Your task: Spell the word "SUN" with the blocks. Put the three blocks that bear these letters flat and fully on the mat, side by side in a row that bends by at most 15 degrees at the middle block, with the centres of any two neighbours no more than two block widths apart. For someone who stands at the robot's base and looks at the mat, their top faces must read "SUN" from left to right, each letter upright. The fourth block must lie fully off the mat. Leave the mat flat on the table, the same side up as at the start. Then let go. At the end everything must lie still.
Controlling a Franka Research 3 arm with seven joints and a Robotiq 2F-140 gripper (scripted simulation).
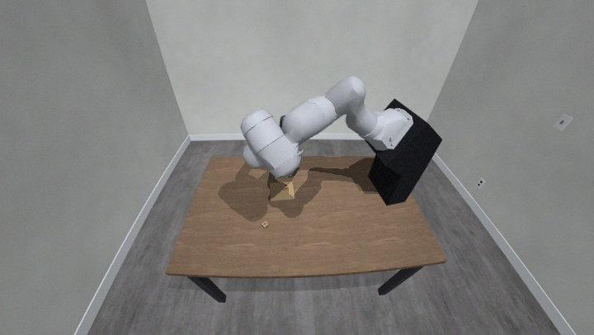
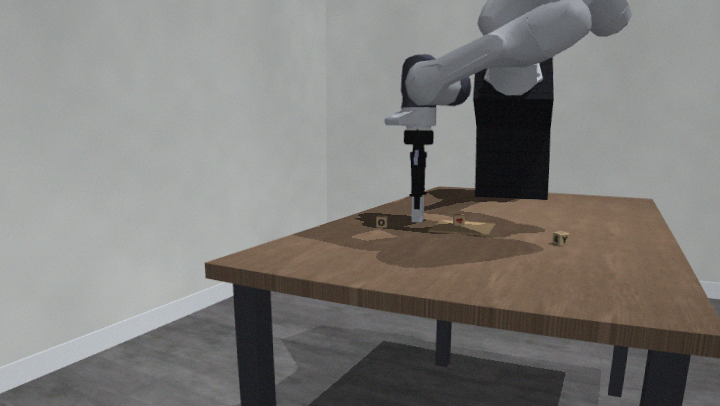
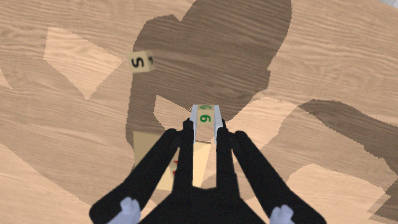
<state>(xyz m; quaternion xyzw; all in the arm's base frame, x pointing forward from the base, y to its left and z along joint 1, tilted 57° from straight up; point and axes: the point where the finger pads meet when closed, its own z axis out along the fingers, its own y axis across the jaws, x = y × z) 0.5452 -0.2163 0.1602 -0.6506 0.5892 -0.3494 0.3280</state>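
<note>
In the wrist view, the gripper (image 2: 417, 219) (image 3: 205, 112) pinches a block with a green 6 (image 3: 205, 119) near the centre. The S block (image 2: 381, 221) (image 3: 141, 62) lies at upper left, off the mat (image 1: 281, 194) (image 2: 473, 228) (image 3: 146, 145). A block with a red mark (image 2: 458, 220) stands on the mat, right of the gripper in the exterior view; the Y block (image 1: 265, 224) (image 2: 560, 238) sits farther right, on the table (image 1: 332, 233) (image 2: 453, 277) (image 3: 340, 60).

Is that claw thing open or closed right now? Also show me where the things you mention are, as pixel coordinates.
Closed on the block with the green 6 (image 3: 205, 119): in the wrist view, the claw's (image 2: 417, 220) (image 3: 205, 125) fingers press its two sides, with no gap showing.
</note>
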